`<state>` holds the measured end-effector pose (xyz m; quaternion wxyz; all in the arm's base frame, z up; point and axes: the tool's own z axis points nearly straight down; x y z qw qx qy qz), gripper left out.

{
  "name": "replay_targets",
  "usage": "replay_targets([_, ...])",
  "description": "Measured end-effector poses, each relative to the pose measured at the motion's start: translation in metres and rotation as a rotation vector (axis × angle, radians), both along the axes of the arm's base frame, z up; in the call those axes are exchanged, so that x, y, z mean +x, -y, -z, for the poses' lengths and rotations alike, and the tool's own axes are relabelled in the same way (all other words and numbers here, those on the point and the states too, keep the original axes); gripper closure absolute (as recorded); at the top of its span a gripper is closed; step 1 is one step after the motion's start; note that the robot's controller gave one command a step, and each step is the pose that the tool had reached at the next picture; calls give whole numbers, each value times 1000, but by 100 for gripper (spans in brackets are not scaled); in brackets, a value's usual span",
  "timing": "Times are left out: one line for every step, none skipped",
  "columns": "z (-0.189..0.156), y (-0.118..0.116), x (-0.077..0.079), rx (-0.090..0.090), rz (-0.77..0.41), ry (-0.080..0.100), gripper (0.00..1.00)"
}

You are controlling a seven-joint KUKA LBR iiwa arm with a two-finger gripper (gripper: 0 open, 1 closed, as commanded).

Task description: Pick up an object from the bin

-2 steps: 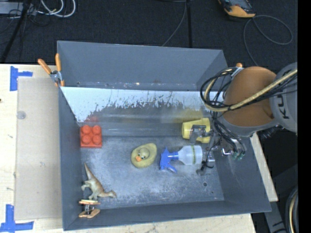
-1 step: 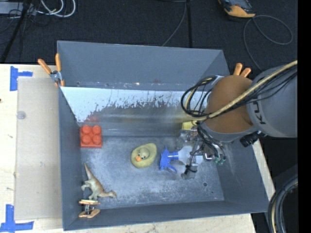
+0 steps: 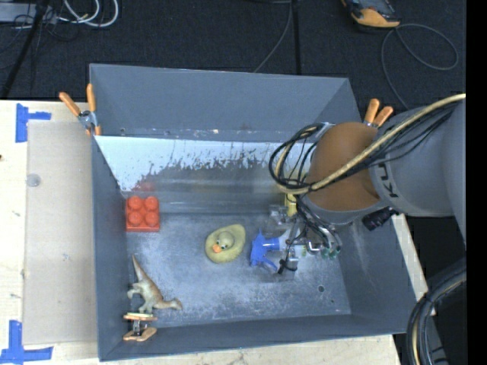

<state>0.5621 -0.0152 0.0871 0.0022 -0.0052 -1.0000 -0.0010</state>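
My gripper (image 3: 283, 258) is down on the bin floor at the centre right, under the arm's orange cover. A small blue toy (image 3: 264, 251) lies right at its fingertips, touching or nearly touching them; whether the fingers are round it I cannot tell. Just left of the blue toy sits a yellow rubber duck (image 3: 225, 244), apart from the gripper.
A red building brick (image 3: 143, 213) lies at the left of the bin floor. A tan dinosaur figure (image 3: 150, 292) and a small orange-and-black toy (image 3: 138, 325) lie in the front left corner. The arm and its cables cover the bin's right side.
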Motion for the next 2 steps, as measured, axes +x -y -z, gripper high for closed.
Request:
replay_targets([18,-7,-20,-1,-19,-2,100])
replay_targets([18,-7,-20,-1,-20,-2,100])
